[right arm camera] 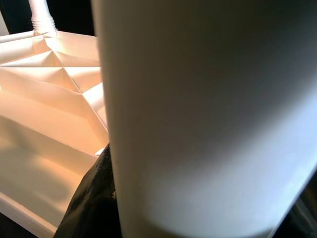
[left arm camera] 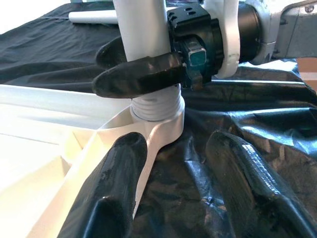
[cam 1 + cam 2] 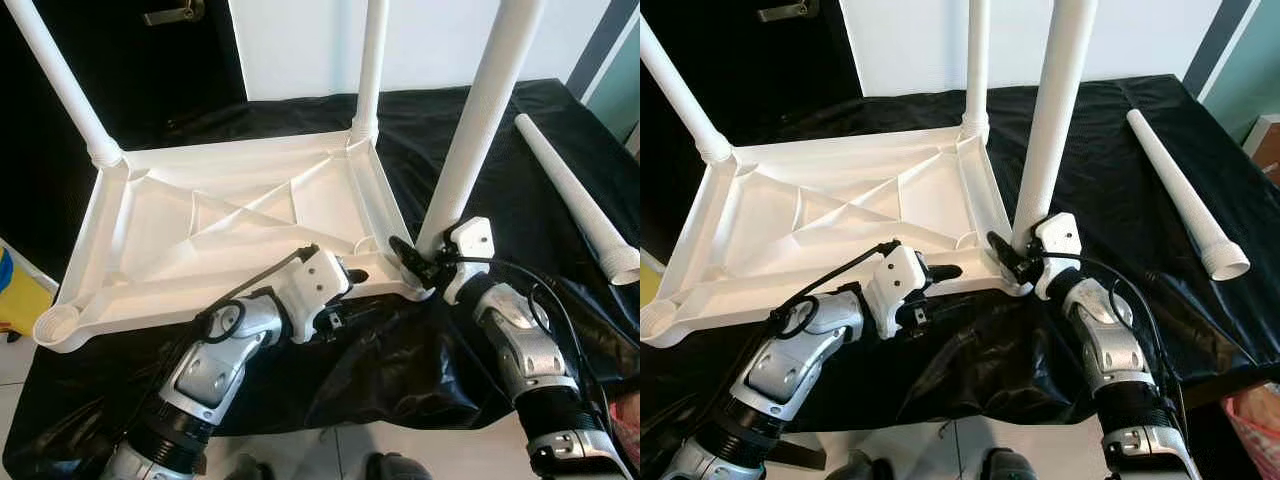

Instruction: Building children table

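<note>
The right gripper pinched a white table leg at its corner socket while the left gripper, fingers spread, steadied the upturned tabletop; a tilted leg could jam.

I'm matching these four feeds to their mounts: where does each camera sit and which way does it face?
Left eye: head, looking down at the upturned tabletop; both arms show.
Right eye: same scene, with the loose leg on the black cloth.
Left wrist: along the open left gripper at the corner socket.
Right wrist: pressed against the held leg.
Shared: the right gripper clamps that leg.
</note>
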Robot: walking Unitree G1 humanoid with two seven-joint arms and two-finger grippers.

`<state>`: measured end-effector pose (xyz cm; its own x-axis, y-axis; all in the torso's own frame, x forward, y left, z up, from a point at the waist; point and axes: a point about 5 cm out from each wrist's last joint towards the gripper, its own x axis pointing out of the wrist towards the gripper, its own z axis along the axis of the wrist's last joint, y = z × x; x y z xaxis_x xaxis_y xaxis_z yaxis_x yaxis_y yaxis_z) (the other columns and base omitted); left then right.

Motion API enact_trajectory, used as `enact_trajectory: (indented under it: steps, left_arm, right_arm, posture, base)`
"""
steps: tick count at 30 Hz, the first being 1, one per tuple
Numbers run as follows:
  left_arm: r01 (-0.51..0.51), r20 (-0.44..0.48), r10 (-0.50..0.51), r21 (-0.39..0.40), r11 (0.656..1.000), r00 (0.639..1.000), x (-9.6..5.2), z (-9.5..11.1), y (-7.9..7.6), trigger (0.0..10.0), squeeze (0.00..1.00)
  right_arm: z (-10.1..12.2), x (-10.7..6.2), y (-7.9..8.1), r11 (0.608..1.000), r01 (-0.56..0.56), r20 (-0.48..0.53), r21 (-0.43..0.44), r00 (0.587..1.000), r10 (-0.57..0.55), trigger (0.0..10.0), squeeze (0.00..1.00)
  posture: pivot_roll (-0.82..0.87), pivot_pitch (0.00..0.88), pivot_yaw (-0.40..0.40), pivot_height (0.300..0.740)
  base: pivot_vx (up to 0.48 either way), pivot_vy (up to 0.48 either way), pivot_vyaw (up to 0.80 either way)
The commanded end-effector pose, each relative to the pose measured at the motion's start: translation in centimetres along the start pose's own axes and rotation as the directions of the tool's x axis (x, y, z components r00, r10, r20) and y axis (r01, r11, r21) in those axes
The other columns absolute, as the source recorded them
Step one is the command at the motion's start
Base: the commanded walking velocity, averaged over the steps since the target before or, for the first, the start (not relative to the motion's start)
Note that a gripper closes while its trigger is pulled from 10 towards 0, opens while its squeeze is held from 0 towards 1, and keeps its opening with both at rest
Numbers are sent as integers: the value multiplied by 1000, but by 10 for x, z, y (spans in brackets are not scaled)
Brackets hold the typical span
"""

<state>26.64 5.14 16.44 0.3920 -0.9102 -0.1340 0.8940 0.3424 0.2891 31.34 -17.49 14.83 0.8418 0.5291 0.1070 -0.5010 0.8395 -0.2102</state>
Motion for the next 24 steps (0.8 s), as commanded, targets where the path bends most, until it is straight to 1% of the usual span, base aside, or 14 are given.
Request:
enact_trajectory:
  steps: [1, 4, 7, 8, 10, 12, 13, 15, 16, 18, 19, 21, 22, 24]
  left_arm:
    - [-27, -17, 27, -7, 1000, 999, -1, -4, 0, 10000, 0]
    - [-28, -17, 28, -7, 1000, 999, -1, -4, 0, 10000, 0]
    - [-29, -18, 29, -8, 1000, 999, -1, -4, 0, 10000, 0]
    - [-29, -18, 29, -8, 1000, 999, -1, -4, 0, 10000, 0]
    - [-29, -19, 29, -10, 1000, 999, -1, -5, 0, 10000, 0]
    - [-29, -19, 29, -11, 1000, 999, -1, -5, 0, 10000, 0]
    - [-29, -20, 29, -11, 1000, 999, -1, -5, -1, 10000, 0]
    - [-29, -23, 29, -11, 1000, 999, -2, -6, -1, 10000, 0]
    - [-29, -23, 29, -11, 1000, 999, -2, -6, -1, 10000, 0]
    - [-30, -22, 29, -14, 999, 999, -2, -6, -1, 10000, 0]
    - [-30, -22, 29, -14, 999, 999, -2, -6, -1, 10000, 0]
    - [-29, -23, 28, -16, 999, 999, -2, -6, -2, 10000, 0]
    - [-29, -23, 28, -16, 999, 999, -2, -6, -2, 10000, 0]
    - [-29, -24, 29, -15, 999, 999, -2, -7, -1, 10000, 0]
  right_arm:
    - [-16, -9, 1, 1000, 29, -76, 13, 997, -28, 10000, 0]
    - [-17, -9, 1, 999, 41, -78, 19, 996, -39, 10000, 0]
    - [-21, -9, 1, 986, 168, -128, 2, 978, -166, 10000, 0]
    - [-21, -9, 1, 986, 168, -128, 2, 978, -166, 10000, 0]
    - [-22, -9, 2, 970, 244, -139, 8, 961, -240, 10000, 0]
    - [-22, -9, 2, 963, 268, -141, 11, 954, -264, 10000, 0]
    - [-23, -9, 4, 949, 316, -144, 20, 940, -310, 10000, 0]
    - [-27, -11, 8, 905, 425, -163, 27, 895, -416, 10000, 0]
    - [-27, -11, 8, 905, 425, -163, 27, 895, -416, 10000, 0]
    - [-30, -14, 13, 827, 563, -192, 7, 812, -551, 10000, 0]
    - [-30, -14, 13, 827, 563, -192, 7, 812, -551, 10000, 0]
    - [-33, -15, 18, 746, 666, -226, 0, 727, -649, 10000, 0]
    - [-33, -15, 18, 746, 666, -226, 0, 727, -649, 10000, 0]
    - [-34, -16, 20, 697, 717, -247, 4, 676, -694, 10000, 0]
  posture:
    - [-93, 86, 11, 740]
    - [-94, 88, 10, 740]
    - [-97, 90, 9, 740]
    - [-97, 90, 9, 740]
    - [-97, 95, 6, 740]
    - [-97, 95, 6, 740]
    - [-97, 97, 5, 740]
    - [-94, 100, 4, 740]
    - [-94, 100, 4, 740]
    - [-97, 104, 3, 740]
    - [-97, 104, 3, 740]
    - [-97, 105, 1, 740]
    - [-97, 105, 1, 740]
    - [-97, 105, 1, 740]
  base:
    - [0, 0, 0]
    - [0, 0, 0]
    - [0, 0, 0]
    - [0, 0, 0]
    - [0, 0, 0]
    - [0, 0, 0]
    - [0, 0, 0]
    - [0, 0, 0]
    - [0, 0, 0]
    - [0, 0, 0]
    - [0, 0, 0]
    - [0, 0, 0]
    - [0, 0, 0]
    - [0, 0, 0]
